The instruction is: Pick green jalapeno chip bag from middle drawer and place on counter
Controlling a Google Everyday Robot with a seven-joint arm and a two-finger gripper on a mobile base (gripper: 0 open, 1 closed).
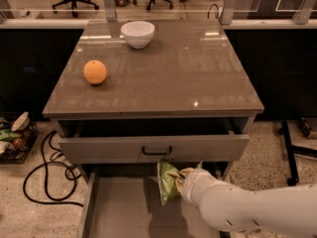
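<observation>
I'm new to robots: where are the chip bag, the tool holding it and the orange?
green jalapeno chip bag [166,184]: camera view, its green front.
tool [180,175]: camera view, low centre, its tip at the bag's right edge.
orange [94,72]: camera view, its middle.

the bench [198,68] top is smooth, glossy grey-brown and mirrors the lights. the bowl [137,33] looks like glossy white ceramic. the orange [94,72] has a duller skin. the green jalapeno chip bag [167,180] is crinkly, shiny film, pinched in the claw [182,178] just over the middle drawer [124,207], whose floor is flat matt grey. the arm [247,212] has a smooth off-white plastic shell. the floor [29,217] is speckled terrazzo.
</observation>
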